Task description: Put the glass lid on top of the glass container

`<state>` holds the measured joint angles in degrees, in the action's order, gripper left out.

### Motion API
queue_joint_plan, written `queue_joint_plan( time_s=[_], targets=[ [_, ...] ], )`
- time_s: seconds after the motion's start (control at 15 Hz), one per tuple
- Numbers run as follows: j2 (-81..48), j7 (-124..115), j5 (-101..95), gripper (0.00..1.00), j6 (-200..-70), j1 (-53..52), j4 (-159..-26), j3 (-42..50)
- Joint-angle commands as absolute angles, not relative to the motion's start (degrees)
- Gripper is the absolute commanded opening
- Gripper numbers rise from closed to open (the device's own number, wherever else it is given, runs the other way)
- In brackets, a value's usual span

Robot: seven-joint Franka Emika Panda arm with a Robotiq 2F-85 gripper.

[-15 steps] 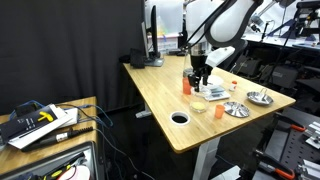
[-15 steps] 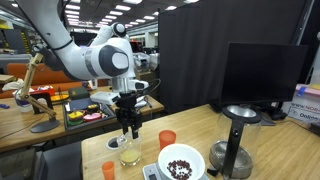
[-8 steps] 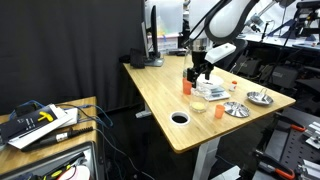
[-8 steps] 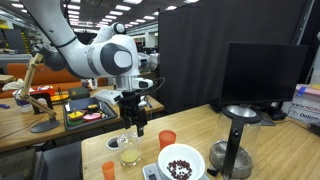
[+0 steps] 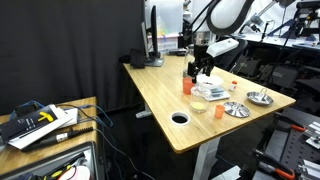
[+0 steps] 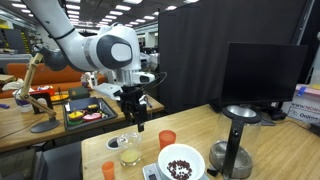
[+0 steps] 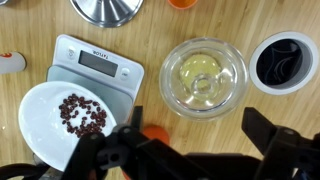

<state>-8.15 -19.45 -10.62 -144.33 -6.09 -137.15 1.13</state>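
In an exterior view, we find the gripper (image 5: 201, 69) above the glass container (image 5: 200, 103). In an exterior view, the gripper (image 6: 139, 124) hangs clear of the glass container (image 6: 129, 150). In the wrist view, the jaws are spread and empty, and the glass lid (image 7: 203, 72) appears seated. We judge placement complete; next, a straight lift away.

In the wrist view the tool (image 7: 192, 128) was a dark blur along the bottom edge, which cut off its widely parted fingers (image 7: 108, 152). It hid the lower rim of the white round bowl of dark beans (image 7: 60, 110) and most of an orange plastic cup (image 7: 155, 133). The top edge cut off a silvery round metal piece (image 7: 105, 8) and a second orange cup (image 7: 182, 3). A white-and-red item (image 7: 8, 62) at the left edge was too clipped to identify. In an exterior view the clear glass container (image 6: 128, 150) was too small to tell whether a lid lay on it.
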Motion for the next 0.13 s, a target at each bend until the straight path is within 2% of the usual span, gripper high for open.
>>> queue_joint_plan(
  time_s=[0.0, 0.07],
  targets=[
    [-8.17, -19.45, -10.67, 1.00, -144.22, -5.63, -137.10, 0.69],
    [-8.17, -19.45, -10.67, 1.00, -144.22, -5.63, -137.07, 0.69]
  ],
)
